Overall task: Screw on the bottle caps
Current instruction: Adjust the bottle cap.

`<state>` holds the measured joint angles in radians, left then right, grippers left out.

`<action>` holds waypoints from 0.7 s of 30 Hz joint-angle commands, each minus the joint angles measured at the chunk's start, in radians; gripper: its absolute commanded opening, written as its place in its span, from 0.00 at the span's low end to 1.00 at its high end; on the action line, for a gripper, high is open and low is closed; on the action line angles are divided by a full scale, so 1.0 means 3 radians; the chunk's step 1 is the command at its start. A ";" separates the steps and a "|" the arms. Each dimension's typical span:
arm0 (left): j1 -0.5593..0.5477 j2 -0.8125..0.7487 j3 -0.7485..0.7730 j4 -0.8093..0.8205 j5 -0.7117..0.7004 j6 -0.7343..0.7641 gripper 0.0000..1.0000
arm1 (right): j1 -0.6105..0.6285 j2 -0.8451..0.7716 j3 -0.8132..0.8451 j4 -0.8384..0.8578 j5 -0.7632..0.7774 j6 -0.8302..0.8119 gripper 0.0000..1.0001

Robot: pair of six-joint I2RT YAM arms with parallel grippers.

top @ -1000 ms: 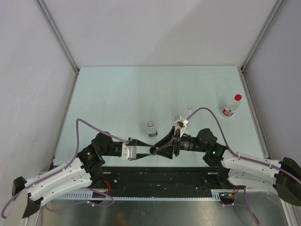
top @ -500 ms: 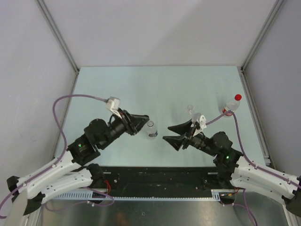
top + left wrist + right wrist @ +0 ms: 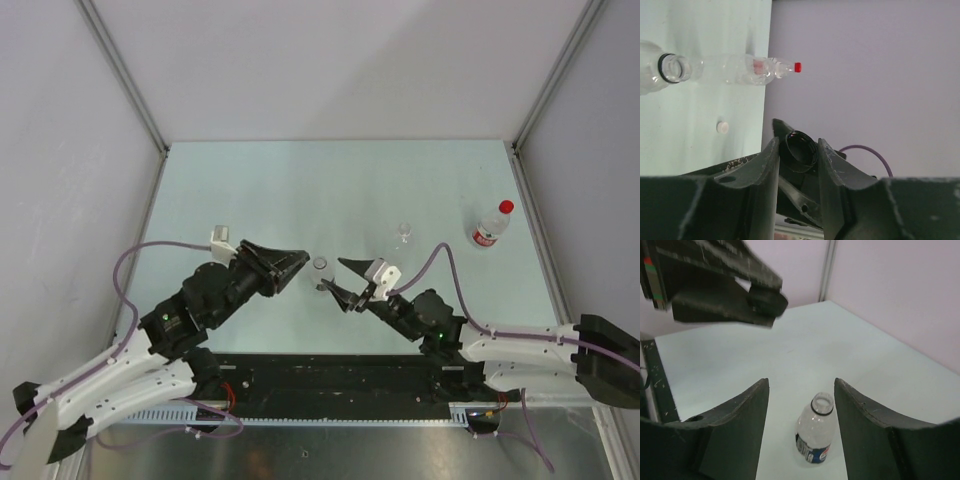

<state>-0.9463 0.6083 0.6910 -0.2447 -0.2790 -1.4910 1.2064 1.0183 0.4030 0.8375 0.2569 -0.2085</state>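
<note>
While the left pincer [image 3: 297,262] hangs above the bench [image 3: 250,190], its 2 fingers are clamped on the black cap [image 3: 801,150], which sits on edge between the tips with its hollow side showing in the left wrist view. Just to the right of those tips stands the open bottle [image 3: 320,271], upright on the bench, clear, with a dark ring round its bare neck and a blue label low on its side. The black cap is close to this neck but not on it.

From the other side, the right pincer [image 3: 801,383] points at the same bottle. Its fingers stand apart, and in the right wrist view the bottle shows in the gap with space on both sides, touched by neither.

Farther back and to the right, a 2nd bottle [image 3: 404,235], small and clear, stands alone. Near the bench's right edge is the 3rd bottle [image 3: 490,227], with a red-and-white label and the red cap [image 3: 506,207] on it. The white cap [image 3: 722,127] lies loose on the bench, apart from all 3 bottles.
</note>
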 commanded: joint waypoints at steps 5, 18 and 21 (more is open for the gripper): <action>-0.0001 0.0143 -0.0066 0.0008 -0.0233 -0.0539 0.10 | 0.0102 0.0221 0.0292 0.0894 0.0138 -0.0069 0.59; -0.0120 0.0454 0.0074 0.0007 -0.0741 -0.0259 0.04 | 0.0183 0.0542 0.0464 0.0674 0.0587 0.0348 0.59; -0.0145 0.0444 0.0063 0.0009 -0.0828 -0.0279 0.04 | 0.0243 0.0650 0.0512 0.0640 0.0705 0.0295 0.59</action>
<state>-0.9730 0.7479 0.6697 -0.2504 -0.4248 -1.5883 1.2541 1.1801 0.5022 1.0180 0.3779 -0.1272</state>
